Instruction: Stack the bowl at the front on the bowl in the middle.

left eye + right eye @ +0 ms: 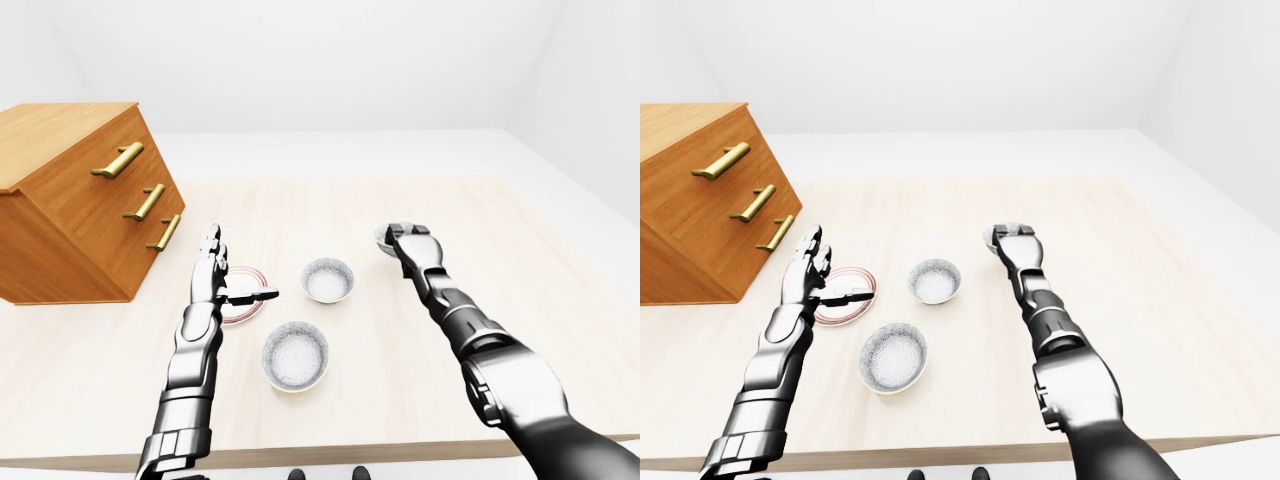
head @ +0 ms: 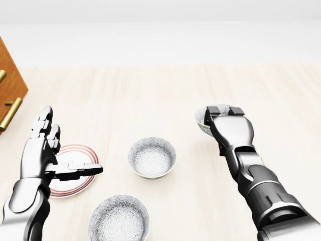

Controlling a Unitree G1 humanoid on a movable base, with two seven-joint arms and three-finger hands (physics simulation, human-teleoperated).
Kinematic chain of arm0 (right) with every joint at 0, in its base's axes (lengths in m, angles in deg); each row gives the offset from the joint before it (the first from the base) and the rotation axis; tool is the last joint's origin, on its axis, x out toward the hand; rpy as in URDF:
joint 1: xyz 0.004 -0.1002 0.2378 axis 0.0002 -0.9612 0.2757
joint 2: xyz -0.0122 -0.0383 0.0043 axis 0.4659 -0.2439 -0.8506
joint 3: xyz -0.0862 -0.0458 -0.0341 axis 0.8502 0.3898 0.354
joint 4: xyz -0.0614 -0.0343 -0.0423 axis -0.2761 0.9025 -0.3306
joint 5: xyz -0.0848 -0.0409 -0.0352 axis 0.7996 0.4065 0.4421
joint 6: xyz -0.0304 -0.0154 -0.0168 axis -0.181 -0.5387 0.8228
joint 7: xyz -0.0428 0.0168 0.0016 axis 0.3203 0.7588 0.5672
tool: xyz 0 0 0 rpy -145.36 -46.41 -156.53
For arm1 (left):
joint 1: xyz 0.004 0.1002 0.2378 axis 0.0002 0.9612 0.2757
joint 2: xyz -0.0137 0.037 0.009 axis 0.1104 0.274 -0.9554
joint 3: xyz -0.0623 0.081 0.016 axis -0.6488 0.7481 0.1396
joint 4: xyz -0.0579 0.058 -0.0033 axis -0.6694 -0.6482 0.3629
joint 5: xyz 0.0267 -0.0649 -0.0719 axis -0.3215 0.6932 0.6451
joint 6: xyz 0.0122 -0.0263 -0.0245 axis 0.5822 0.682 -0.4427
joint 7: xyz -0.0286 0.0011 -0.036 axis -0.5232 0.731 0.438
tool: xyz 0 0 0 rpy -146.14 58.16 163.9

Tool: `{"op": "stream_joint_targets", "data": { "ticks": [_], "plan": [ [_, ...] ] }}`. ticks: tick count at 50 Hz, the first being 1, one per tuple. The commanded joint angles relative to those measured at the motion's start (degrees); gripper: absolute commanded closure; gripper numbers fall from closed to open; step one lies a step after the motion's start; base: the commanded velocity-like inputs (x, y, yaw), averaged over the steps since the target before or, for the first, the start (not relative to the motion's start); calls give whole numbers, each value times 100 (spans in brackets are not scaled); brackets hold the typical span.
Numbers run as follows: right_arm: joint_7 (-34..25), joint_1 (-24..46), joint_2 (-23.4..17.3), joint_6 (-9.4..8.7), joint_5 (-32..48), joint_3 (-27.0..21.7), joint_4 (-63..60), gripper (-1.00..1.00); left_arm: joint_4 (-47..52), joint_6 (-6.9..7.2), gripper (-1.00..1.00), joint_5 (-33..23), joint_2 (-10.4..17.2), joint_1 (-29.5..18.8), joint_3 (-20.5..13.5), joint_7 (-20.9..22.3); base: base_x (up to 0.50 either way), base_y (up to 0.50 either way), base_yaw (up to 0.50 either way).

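Note:
Two patterned bowls stand on the pale wooden table [image 2: 150,85]. The nearest bowl [image 2: 119,220] is at the bottom of the head view, and the middle bowl [image 2: 152,157] is just above and to its right. A third bowl [image 2: 202,118] is held tilted further right, mostly hidden under my right hand [image 2: 224,113], whose fingers curl over its rim; the thumb is hidden. My left hand [image 2: 55,150] hovers open at the left, fingers straight and thumb stretched out over a red-rimmed plate [image 2: 75,183]. Neither hand touches the nearest or the middle bowl.
A wooden dresser [image 1: 70,200] with brass handles stands on the table at the upper left, close to my left arm. The table's near edge [image 1: 330,460] runs along the bottom of the left-eye view.

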Motion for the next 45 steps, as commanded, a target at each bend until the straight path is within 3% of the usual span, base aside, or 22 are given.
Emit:
{"op": "stream_joint_targets", "data": {
  "ticks": [1,21,38,45],
  "plan": [
    [92,-121,35,0,207,80,-576,100,-19,-6,-100,-9,-5,-11,10,-4,0,0,0],
    [-1557,-1314,808,0,-10,104,-3790,100,43,17,-100,-21,-27,13,23,-10,0,0,0],
    [-2380,-2762,943,0,-24,200,-6100,100,95,28,-100,-32,-56,48,41,-16,0,0,0],
    [-2231,-3225,961,0,165,289,-6501,100,99,26,-100,-36,-67,60,49,-11,0,0,0]
  ]
}}
